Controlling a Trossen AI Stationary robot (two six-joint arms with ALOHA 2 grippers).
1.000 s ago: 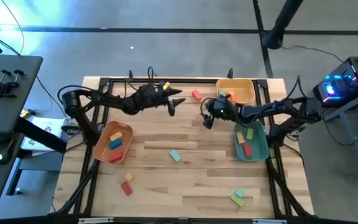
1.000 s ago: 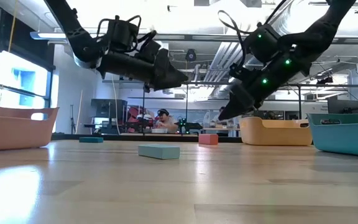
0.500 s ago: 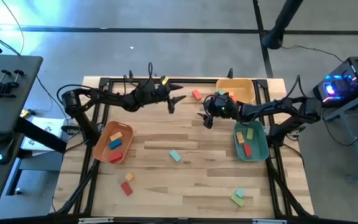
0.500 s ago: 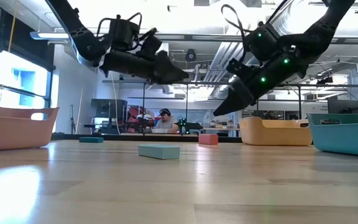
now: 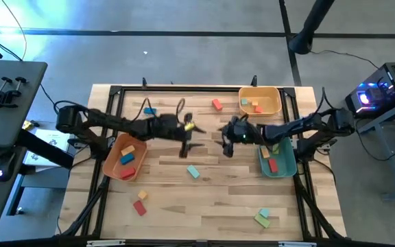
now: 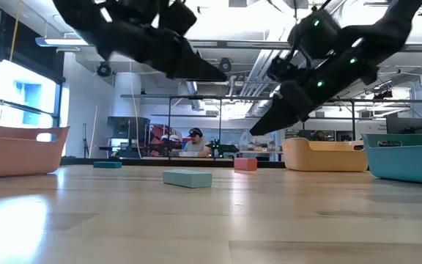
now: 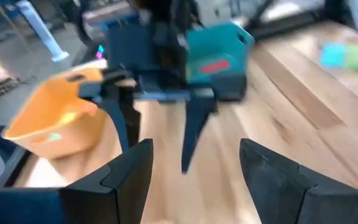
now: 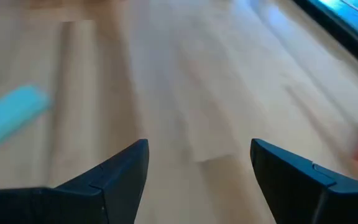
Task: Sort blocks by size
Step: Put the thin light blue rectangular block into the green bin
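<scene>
1. A flat light teal block (image 5: 193, 171) lies alone on the pale wooden table (image 5: 204, 206), near its middle.
2. Other small painted blocks sit scattered: a red one (image 5: 217, 104) near the far edge, a red and orange pair (image 5: 140, 203) and a green and teal cluster (image 5: 262, 217) near the front.
3. More blocks rest inside three smooth plastic bins: orange (image 5: 110, 165), yellow (image 5: 277, 103) and teal (image 5: 288, 163).
4. The left gripper (image 5: 184, 146) hangs above the table mid-left, its dark tapered fingers spread, holding nothing.
5. The right gripper (image 5: 228, 145) hangs opposite it, fingers spread wide, also holding nothing.
</scene>
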